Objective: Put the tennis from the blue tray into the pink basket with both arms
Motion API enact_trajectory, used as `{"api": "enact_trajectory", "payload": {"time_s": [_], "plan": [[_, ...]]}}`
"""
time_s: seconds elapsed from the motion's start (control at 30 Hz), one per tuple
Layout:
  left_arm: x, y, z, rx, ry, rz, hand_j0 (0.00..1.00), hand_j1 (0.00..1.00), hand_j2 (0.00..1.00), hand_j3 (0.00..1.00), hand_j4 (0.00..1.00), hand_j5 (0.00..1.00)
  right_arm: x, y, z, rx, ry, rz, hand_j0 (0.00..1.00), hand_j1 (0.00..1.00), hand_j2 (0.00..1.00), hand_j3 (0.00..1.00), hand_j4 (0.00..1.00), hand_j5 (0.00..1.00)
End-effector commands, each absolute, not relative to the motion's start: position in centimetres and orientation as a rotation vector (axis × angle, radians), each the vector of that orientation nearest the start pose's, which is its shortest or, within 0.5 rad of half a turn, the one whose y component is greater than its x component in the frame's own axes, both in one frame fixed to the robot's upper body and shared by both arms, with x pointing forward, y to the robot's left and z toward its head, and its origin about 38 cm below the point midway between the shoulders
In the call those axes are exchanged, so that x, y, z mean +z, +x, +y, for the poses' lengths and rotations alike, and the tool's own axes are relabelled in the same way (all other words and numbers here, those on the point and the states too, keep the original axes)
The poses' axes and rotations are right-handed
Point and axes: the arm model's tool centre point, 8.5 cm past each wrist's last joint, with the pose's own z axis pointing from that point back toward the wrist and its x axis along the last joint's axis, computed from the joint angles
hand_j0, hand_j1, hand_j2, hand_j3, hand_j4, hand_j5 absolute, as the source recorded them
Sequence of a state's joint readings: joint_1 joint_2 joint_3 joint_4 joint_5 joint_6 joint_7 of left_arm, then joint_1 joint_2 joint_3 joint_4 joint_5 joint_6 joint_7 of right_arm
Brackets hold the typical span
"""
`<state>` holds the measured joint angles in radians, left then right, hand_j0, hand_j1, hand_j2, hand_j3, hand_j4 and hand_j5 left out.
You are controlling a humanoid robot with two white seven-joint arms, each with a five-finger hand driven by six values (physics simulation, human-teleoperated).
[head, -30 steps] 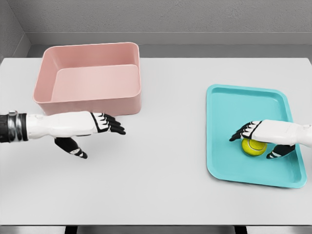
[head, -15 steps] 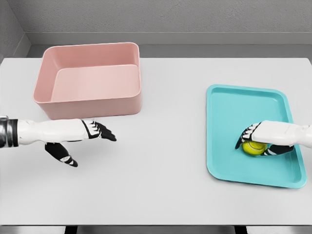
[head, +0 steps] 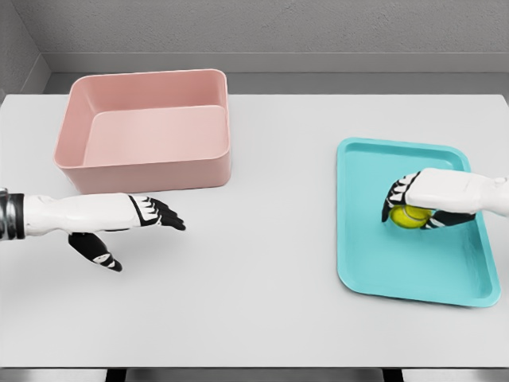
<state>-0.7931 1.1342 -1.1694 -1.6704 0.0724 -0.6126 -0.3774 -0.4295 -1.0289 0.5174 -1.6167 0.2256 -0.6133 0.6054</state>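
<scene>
Nearest the front edge of the white table (head: 262,302), the left hand (head: 131,223) hovered over the left side, fingers stretched flat and thumb hanging down, holding nothing, just in front of the pink basket (head: 143,183). Across on the right side lay the blue tray (head: 398,274), and above its middle the right hand (head: 421,203) was curled around the tennis ball (head: 409,216), fingers draped over the top and front and the thumb tucked beneath; the ball seemed to sit just clear of the tray floor, though whether it touched could not be told. The grasp looked like the main risk: the ball was round and fuzzy and mostly covered from above, so a loose thumb could let it slip out, drop back and roll along the tray or over its low rim onto the table. A handover between the arms would be another likely place to lose it, since the left hand was well apart from the ball and would have to close on it before the right let go. The tray held nothing but the ball. Farther back, toward the far left corner, the basket stood upright and empty.
</scene>
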Motion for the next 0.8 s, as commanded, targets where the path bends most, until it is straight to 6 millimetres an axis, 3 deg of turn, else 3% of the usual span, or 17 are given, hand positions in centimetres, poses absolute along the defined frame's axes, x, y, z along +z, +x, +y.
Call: {"api": "enact_trajectory", "payload": {"time_s": [0.0,0.53,0.77], "plan": [[19.8,35.3,30.6,-1.996,-0.118,-1.415,1.00,1.00,1.00,1.00,1.00,1.00,21.4,37.2,-33.8,2.111,-0.229,-1.336,0.59,0.59,0.59,0.59,0.59,0.59],[19.8,35.2,30.9,-2.001,-0.110,-1.404,1.00,1.00,1.00,1.00,1.00,1.00,24.2,38.9,-30.7,2.120,-0.262,-1.481,0.59,0.59,0.59,0.59,0.59,0.59],[19.8,35.2,30.9,-2.002,-0.111,-1.403,1.00,1.00,1.00,1.00,1.00,1.00,24.3,39.3,-29.0,2.122,-0.239,-1.532,0.59,0.59,0.59,0.59,0.59,0.59]]}}
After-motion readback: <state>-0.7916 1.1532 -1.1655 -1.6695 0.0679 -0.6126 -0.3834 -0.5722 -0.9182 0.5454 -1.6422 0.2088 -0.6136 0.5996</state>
